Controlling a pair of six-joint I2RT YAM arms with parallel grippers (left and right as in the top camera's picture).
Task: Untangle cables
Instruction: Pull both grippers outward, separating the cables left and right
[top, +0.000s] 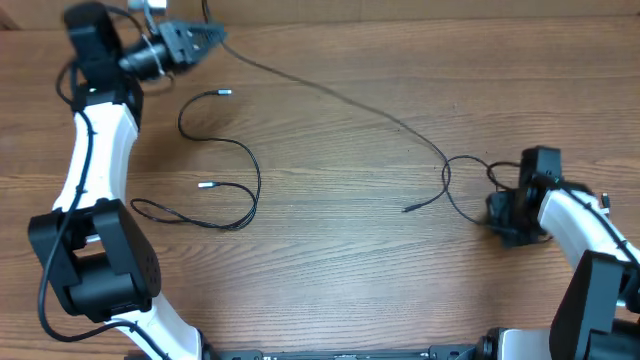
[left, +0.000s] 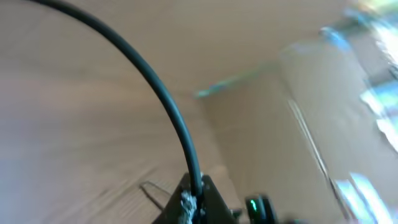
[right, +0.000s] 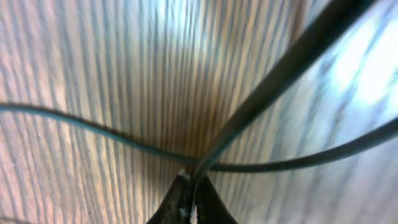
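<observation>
Two thin black cables lie on the wooden table. A long cable (top: 340, 95) runs from my left gripper (top: 212, 38) at the top left across to a loop by my right gripper (top: 495, 180), with a free end at mid-table. A second cable (top: 245, 160) curls at the left with two silvery plug tips. My left gripper (left: 193, 196) is shut on the long cable (left: 168, 106), raised above the table. My right gripper (right: 194, 180) is shut on the same cable (right: 273, 74) low at the table, where another strand (right: 93, 127) crosses.
The wooden table (top: 340, 260) spreads between the arms. The left arm's white link (top: 95, 150) stands over the left side, and the right arm (top: 580, 225) sits at the right edge.
</observation>
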